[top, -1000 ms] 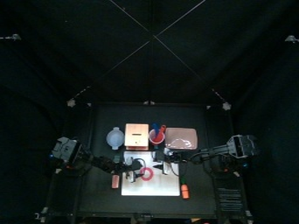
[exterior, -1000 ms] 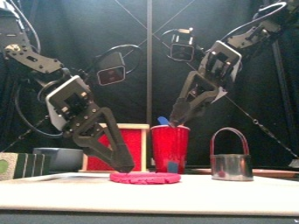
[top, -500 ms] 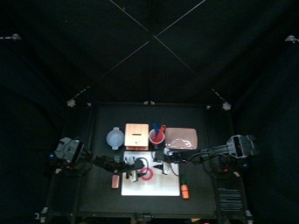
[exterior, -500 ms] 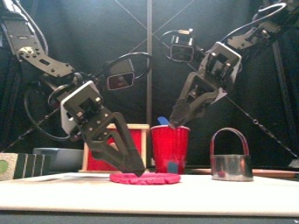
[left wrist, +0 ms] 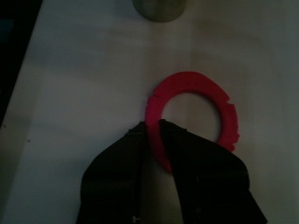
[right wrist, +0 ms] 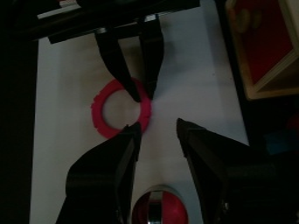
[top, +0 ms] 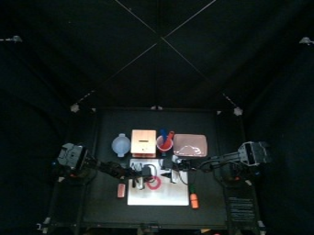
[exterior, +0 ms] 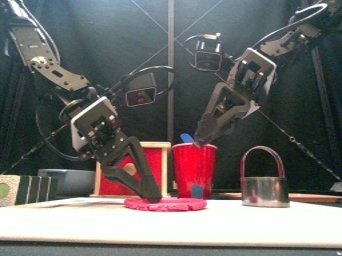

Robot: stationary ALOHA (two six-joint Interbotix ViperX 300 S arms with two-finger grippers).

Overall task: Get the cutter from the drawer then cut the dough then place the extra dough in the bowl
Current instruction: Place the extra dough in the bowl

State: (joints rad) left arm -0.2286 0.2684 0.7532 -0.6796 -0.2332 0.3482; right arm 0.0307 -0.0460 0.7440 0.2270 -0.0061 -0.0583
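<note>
A ring of red dough (top: pixel 154 184) (exterior: pixel 167 203) lies flat on the white cutting board (top: pixel 166 204). My left gripper (exterior: pixel 144 196) (left wrist: pixel 156 131) is down at the board, its jaws pinched on the near edge of the dough ring (left wrist: pixel 222 105). My right gripper (exterior: pixel 201 135) (right wrist: pixel 158 129) hangs open above the ring (right wrist: pixel 103 114), holding nothing. The metal cutter (exterior: pixel 265 188) (left wrist: pixel 162 7) stands on the board to the right of the dough, wire handle up. The blue-grey bowl (top: pixel 120 144) sits at the back left.
Behind the board stand the wooden box (top: pixel 147 140) with its red drawer front, the red cup (exterior: pixel 195 165) with toy knives, and the pink tray (top: pixel 193 145). Two small orange toys (top: pixel 193 199) (top: pixel 119 190) lie at the board's sides.
The left gripper has lowered onto the dough ring and its jaws have drawn together from a wide spread. The right arm has stayed still.
</note>
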